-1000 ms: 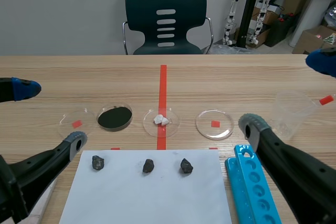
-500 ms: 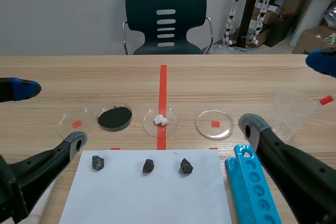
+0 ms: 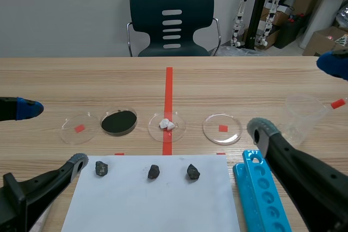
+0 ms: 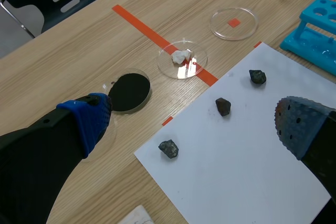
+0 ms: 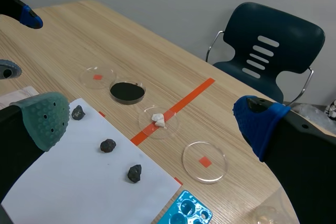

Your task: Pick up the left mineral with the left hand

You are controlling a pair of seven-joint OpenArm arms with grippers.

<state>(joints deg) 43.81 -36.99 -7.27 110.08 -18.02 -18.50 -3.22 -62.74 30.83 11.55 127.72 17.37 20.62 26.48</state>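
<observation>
Left fingers apart, left mineral near paper edge

The left mineral is a small, dark grey lump, rough and angular. It's lying loose and flat on the white sheet, right by its far left corner.

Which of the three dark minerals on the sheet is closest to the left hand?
The left mineral, at the white sheet's left edge; it lies just ahead of the open left hand.
</observation>
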